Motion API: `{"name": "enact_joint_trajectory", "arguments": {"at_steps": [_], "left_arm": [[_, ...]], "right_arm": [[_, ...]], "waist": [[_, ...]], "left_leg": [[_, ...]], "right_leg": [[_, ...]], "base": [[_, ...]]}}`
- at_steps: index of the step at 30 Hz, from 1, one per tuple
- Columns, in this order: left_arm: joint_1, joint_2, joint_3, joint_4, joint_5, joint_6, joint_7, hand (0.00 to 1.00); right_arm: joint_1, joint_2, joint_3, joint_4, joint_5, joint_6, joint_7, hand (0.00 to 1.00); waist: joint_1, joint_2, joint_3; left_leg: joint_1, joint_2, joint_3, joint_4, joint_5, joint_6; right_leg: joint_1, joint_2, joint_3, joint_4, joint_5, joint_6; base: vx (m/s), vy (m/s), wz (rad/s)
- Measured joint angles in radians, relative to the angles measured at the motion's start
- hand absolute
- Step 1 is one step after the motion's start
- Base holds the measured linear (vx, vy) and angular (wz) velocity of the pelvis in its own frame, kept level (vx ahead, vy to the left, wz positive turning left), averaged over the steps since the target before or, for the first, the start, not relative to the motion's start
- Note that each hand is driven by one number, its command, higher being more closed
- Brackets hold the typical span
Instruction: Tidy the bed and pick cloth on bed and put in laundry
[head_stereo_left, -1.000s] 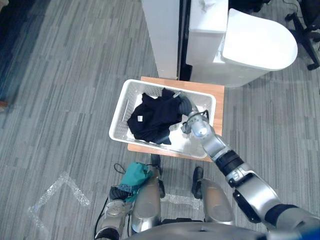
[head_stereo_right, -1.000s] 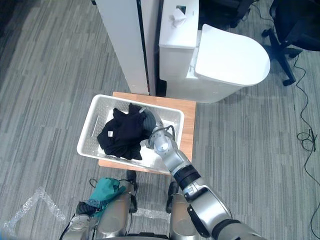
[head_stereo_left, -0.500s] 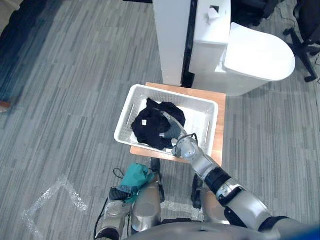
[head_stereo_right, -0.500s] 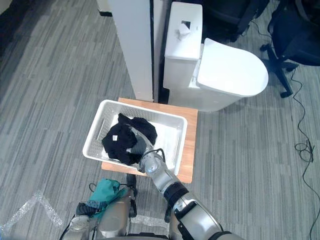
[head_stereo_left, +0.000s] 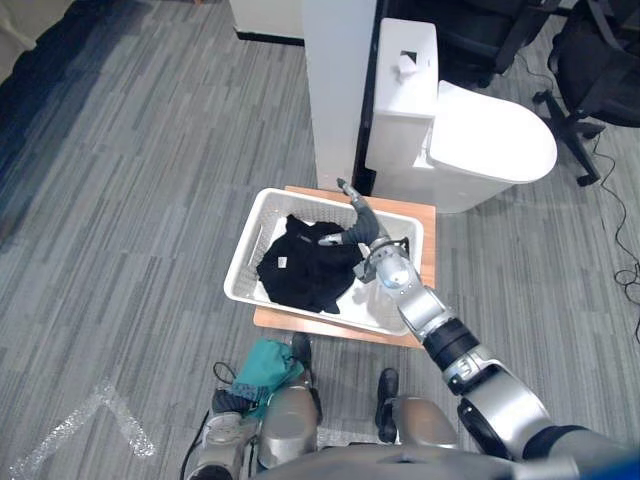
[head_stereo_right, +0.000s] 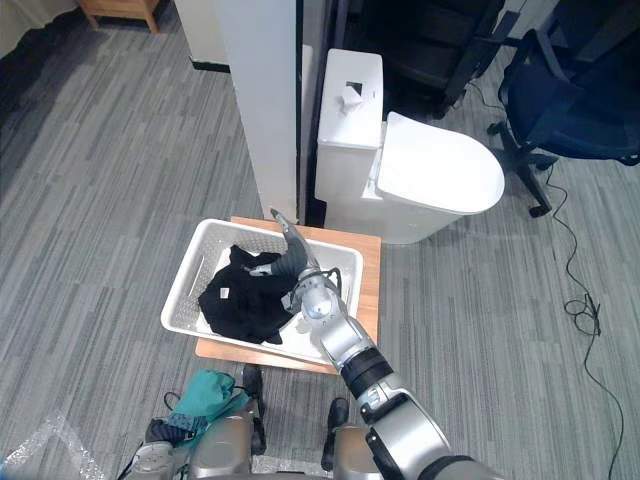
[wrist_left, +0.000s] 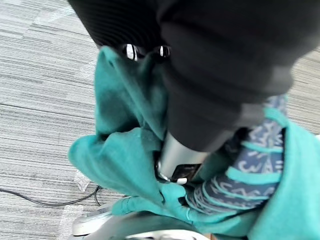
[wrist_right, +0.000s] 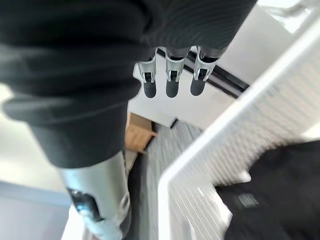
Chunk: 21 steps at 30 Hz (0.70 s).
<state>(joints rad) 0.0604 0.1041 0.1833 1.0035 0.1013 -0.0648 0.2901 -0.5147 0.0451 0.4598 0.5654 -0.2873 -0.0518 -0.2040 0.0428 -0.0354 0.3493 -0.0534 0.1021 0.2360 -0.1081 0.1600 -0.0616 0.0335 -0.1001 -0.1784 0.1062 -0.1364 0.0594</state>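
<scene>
A white laundry basket (head_stereo_left: 243, 250) stands on a small wooden table (head_stereo_left: 430, 258). A black cloth (head_stereo_left: 300, 272) lies crumpled inside it, towards its left half. My right hand (head_stereo_left: 360, 226) hovers over the basket's far side, open, with straight fingers (wrist_right: 170, 80) that hold nothing. In the right wrist view the basket's rim (wrist_right: 225, 135) and the black cloth (wrist_right: 280, 200) lie below them. My left hand (wrist_left: 182, 155) hangs low by my side, shut on a bundle of teal cloth (head_stereo_left: 262, 365) with a blue patterned piece (wrist_left: 255, 175) in it.
Behind the table stand a white pillar (head_stereo_left: 340, 90) and a white toilet (head_stereo_left: 480, 140). A dark office chair (head_stereo_left: 600, 60) is at the far right. Grey striped carpet surrounds the table, with clear tape marks (head_stereo_left: 100, 420) at the lower left.
My right hand has opened, let go of the black cloth and risen toward the basket's far rim. The cloth stays in the basket. The camera has tilted, shifting the whole view.
</scene>
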Motion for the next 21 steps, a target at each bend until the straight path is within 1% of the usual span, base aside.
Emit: {"name": "enact_joint_trajectory", "arguments": {"at_steps": [1, 6, 10, 12, 13, 16, 18, 19, 21], "left_arm": [[0.000, -0.003, 0.004, 0.000, 0.000, 0.002, 0.001, 1.00], [0.003, -0.004, 0.018, -0.001, -0.001, 0.003, 0.003, 1.00], [0.005, -0.005, 0.022, -0.001, -0.001, 0.010, 0.003, 1.00], [0.010, -0.006, 0.023, -0.001, -0.001, 0.012, 0.003, 1.00], [0.012, -0.006, 0.024, -0.001, -0.001, 0.012, 0.003, 1.00], [0.024, -0.009, 0.024, -0.001, 0.000, 0.017, 0.001, 1.00], [0.034, -0.012, 0.024, -0.002, 0.007, 0.018, -0.001, 1.00], [0.037, -0.013, 0.024, -0.002, 0.007, 0.018, -0.001, 1.00], [0.043, -0.015, 0.023, -0.001, 0.008, 0.019, -0.001, 1.00]], "right_arm": [[0.000, 0.015, -0.007, 0.024, -0.013, 0.003, -0.002, 0.00], [-0.035, 0.004, -0.106, -0.002, -0.042, 0.005, -0.045, 0.00], [-0.017, -0.052, -0.160, -0.116, -0.043, 0.006, -0.071, 0.00], [0.044, -0.086, -0.201, -0.199, -0.043, 0.006, -0.077, 0.00], [0.060, -0.091, -0.212, -0.212, -0.043, 0.006, -0.077, 0.00], [0.147, -0.110, -0.289, -0.239, -0.038, 0.007, -0.078, 0.00], [0.198, -0.140, -0.375, -0.239, -0.030, 0.009, -0.087, 0.00], [0.209, -0.150, -0.398, -0.238, -0.029, 0.012, -0.090, 0.00], [0.245, -0.189, -0.484, -0.230, -0.007, 0.024, -0.115, 0.00]], "waist": [[0.001, 0.003, -0.001], [0.003, 0.005, -0.004], [0.000, 0.007, -0.010], [-0.003, 0.007, -0.021], [-0.005, 0.007, -0.023], [-0.011, 0.011, -0.036], [-0.029, 0.018, -0.044], [-0.030, 0.020, -0.045], [-0.040, 0.024, -0.052]], "left_leg": [[0.001, 0.000, 0.000, 0.000, 0.000, 0.000], [0.006, -0.004, 0.000, 0.000, -0.002, 0.002], [0.010, -0.007, 0.005, 0.000, -0.005, 0.004], [0.015, -0.008, 0.008, 0.000, -0.007, 0.002], [0.019, -0.008, 0.009, 0.000, -0.010, 0.002], [0.039, -0.008, 0.022, 0.000, -0.020, 0.004], [0.039, -0.010, 0.025, 0.000, -0.023, 0.005], [0.039, -0.011, 0.026, 0.000, -0.024, 0.005], [0.039, -0.013, 0.028, 0.000, -0.027, 0.006]], "right_leg": [[0.001, 0.000, -0.001, -0.002, 0.000, 0.000], [0.010, -0.004, 0.000, -0.006, 0.001, 0.002], [0.015, -0.007, 0.005, -0.013, 0.004, 0.006], [0.021, -0.007, 0.007, -0.019, 0.005, 0.007], [0.026, -0.007, 0.007, -0.022, 0.005, 0.007], [0.043, -0.007, 0.018, -0.031, 0.004, 0.007], [0.043, -0.008, 0.025, -0.037, 0.006, 0.010], [0.043, -0.009, 0.026, -0.038, 0.006, 0.010], [0.043, -0.010, 0.028, -0.040, 0.007, 0.011]], "base": [[0.00, 0.000, 0.00], [0.00, 0.000, 0.01], [0.01, 0.007, -0.03], [0.02, -0.002, -0.03], [0.03, -0.009, -0.05], [0.02, -0.002, -0.10], [0.01, 0.014, -0.07], [0.02, 0.016, -0.04], [0.02, 0.006, -0.04]]}}
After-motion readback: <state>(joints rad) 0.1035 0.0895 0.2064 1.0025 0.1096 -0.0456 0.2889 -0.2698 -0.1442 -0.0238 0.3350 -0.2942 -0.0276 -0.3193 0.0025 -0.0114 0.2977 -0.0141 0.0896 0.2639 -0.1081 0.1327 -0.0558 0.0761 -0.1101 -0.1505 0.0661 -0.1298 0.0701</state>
